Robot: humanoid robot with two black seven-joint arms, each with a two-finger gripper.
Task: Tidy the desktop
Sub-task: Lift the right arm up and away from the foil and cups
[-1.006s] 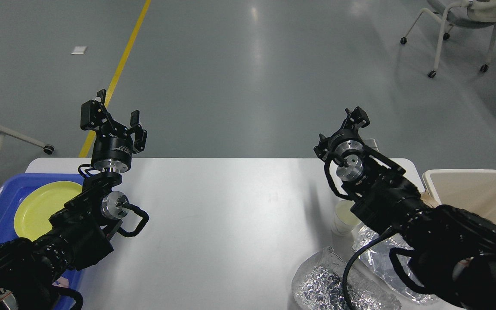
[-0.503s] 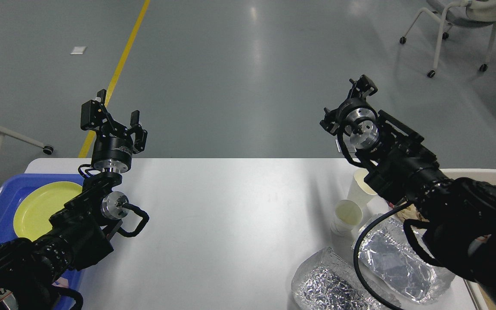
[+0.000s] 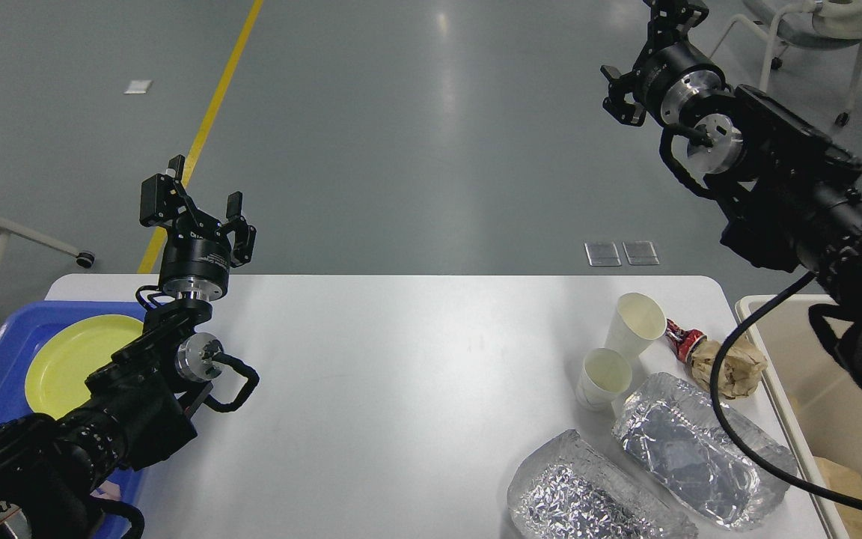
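L end effector [image 3: 203, 202]: fingers apart, empty, over table [image 3: 401, 359] far-left edge. R end effector [image 3: 674, 11]: high, state can't tell. Cups [image 3: 618, 352], foil trays [image 3: 648, 464] well below R.

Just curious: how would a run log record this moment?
left gripper: open, empty | right gripper: raised, unclear | desktop: cups, foil trays remain
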